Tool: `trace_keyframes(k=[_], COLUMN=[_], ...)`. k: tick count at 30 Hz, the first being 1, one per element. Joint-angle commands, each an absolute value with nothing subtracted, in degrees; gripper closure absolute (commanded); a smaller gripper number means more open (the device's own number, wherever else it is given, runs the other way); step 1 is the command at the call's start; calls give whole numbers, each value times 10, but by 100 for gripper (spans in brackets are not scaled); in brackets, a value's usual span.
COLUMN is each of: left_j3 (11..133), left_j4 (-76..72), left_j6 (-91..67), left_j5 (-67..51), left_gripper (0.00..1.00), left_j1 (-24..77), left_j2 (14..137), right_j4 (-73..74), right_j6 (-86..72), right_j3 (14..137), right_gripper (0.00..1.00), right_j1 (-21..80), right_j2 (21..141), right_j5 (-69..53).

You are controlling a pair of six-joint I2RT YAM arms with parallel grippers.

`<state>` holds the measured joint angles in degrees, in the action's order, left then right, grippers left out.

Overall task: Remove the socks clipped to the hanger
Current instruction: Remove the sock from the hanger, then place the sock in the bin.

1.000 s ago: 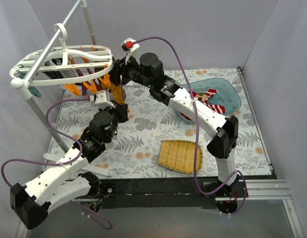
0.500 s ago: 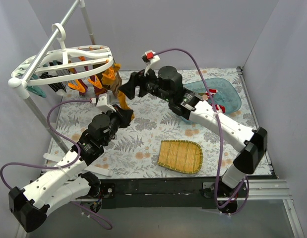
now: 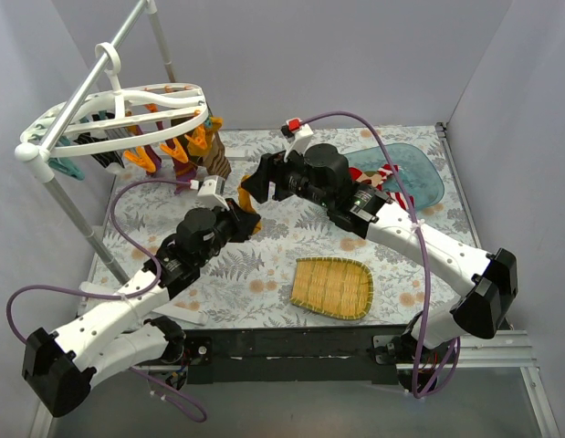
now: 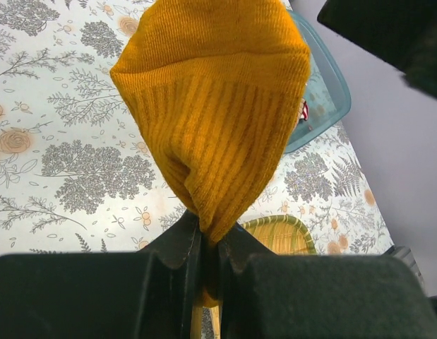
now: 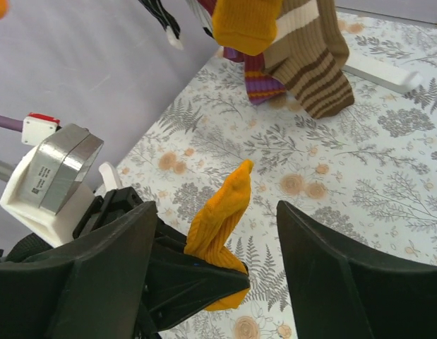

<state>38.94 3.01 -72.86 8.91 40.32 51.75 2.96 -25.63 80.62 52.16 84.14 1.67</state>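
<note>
Holding one orange sock [image 4: 211, 120]: the left gripper [image 4: 210, 244] is clamped tight on its narrow lower end. This is at the centre of the top view, clear of the hanger [image 3: 163, 96] at upper left. The right gripper [image 5: 217, 208] has its jaws spread wide, one on each side of the sock, gripping nothing.

Handling, judged: light, soft ribbed knit with no stiffness. It bunches at the pinch and would likely flop if taken by the tip. Neither fragile nor slippery. Best hold is a pinch across gathered fabric near one end.

Orientation: the long axis runs straight away from the left jaws, ribbed part nearest the pinch, smooth rounded end farthest out. In the right wrist view it rises from lower centre, leaning toward upper right.

Other socks [image 3: 214, 162] hang clipped under the hanger. Red-and-white socks [image 3: 389, 178] lie in the teal tray [image 3: 423, 182] at upper right.
</note>
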Motion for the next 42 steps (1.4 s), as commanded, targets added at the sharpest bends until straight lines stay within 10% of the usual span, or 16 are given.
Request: trace_keyframes(k=[1,17,21,23,29,42], left_j3=[391,407,411,413,435,475], left_j4=[6,-21,-26,-29,-28,43], left_j6=[-715,-709,-709,-709,-711,-722], left_j5=[74,67,57,55,39,50], left_gripper=[100,100,100,100,58,23], left_j1=[407,419,422,424,426,426], left_j2=[533,570,583,587,599,582], right_j4=[25,55,52,57,80,99], right_j6=[-257,-277,-280,-280,-262,-244], right_j3=[798,803,795,797,809,755], right_gripper=[28,41,57,85,99,99], right_j1=[523,523,523,523,519,328], right_j2=[829,862,860,858,851,755], right_j5=[63,69,73,86,138,149])
